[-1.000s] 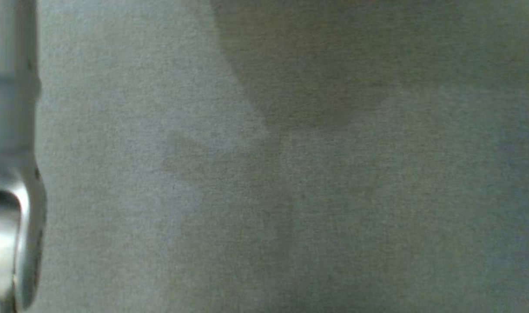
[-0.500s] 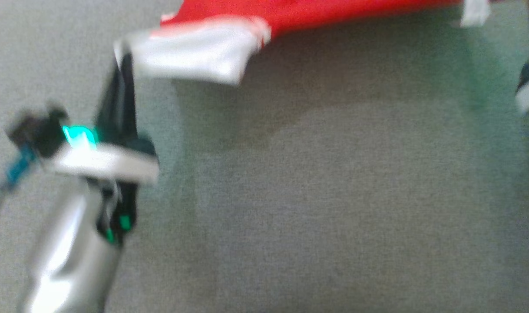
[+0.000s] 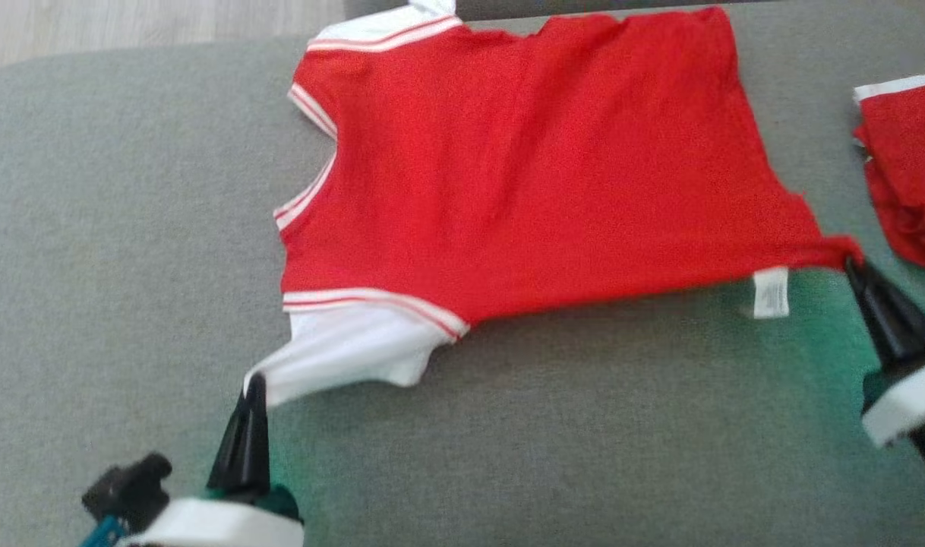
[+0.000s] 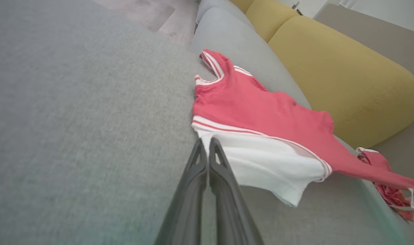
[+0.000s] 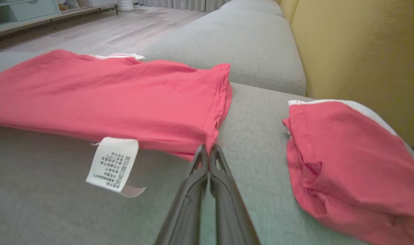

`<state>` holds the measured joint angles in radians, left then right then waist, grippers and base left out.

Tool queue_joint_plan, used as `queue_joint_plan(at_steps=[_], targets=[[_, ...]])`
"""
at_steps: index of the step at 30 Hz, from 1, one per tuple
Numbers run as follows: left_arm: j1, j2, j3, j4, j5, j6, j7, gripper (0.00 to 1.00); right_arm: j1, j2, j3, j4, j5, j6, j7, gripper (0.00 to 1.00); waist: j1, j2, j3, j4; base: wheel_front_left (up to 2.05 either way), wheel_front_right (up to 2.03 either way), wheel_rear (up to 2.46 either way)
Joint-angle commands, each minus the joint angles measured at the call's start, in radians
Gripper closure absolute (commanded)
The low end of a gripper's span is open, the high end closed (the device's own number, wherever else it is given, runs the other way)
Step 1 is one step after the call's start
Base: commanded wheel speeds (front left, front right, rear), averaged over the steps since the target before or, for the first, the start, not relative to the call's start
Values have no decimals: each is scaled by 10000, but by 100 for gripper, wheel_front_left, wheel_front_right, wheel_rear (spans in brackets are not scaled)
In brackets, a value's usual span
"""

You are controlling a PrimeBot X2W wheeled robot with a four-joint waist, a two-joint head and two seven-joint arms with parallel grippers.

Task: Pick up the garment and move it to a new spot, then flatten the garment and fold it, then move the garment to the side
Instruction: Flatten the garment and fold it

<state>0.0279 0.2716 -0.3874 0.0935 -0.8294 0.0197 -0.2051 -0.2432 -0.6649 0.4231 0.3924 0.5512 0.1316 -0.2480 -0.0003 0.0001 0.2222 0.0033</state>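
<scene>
Red garment (image 3: 538,167), centre of head view: matt cloth, lightly creased; sleeve (image 3: 348,353) white cloth. White care label (image 5: 113,163): smooth printed tag. Grey sofa seat (image 3: 584,425): coarse woven fabric, matt. Mustard backrest (image 4: 332,68), upper right of left wrist view: matt fabric. Both left gripper (image 3: 255,384) and right gripper (image 3: 856,267): dark matt plastic.

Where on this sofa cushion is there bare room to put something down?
Widest bare grey cushion lies left of the red shirt, beside its collar. Another free strip runs below the shirt, between the left gripper and right gripper. Crowded: the gap between the shirt's hem and the second red garment.
</scene>
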Motion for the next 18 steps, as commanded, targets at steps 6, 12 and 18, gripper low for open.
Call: queue_joint_plan(at_steps=[6, 12, 18], targets=[[679, 236, 407, -914, -197, 373, 106, 100, 1176, -122, -605, -764, -254, -9, -137, 100, 3, -1, -162, -153, 0, 0, 0], [-72, 152, 375, -1116, -298, 373, 437, 100, 993, 166, -787, -1011, -15, -9, -23, 100, 3, -1, 115, -148, 0, 0, 0], [-2246, -20, 502, -641, -148, 337, 676, 100, -327, 279, -577, -646, 167, -9, 156, 100, 3, -1, 739, -126, 0, 0, 0]])
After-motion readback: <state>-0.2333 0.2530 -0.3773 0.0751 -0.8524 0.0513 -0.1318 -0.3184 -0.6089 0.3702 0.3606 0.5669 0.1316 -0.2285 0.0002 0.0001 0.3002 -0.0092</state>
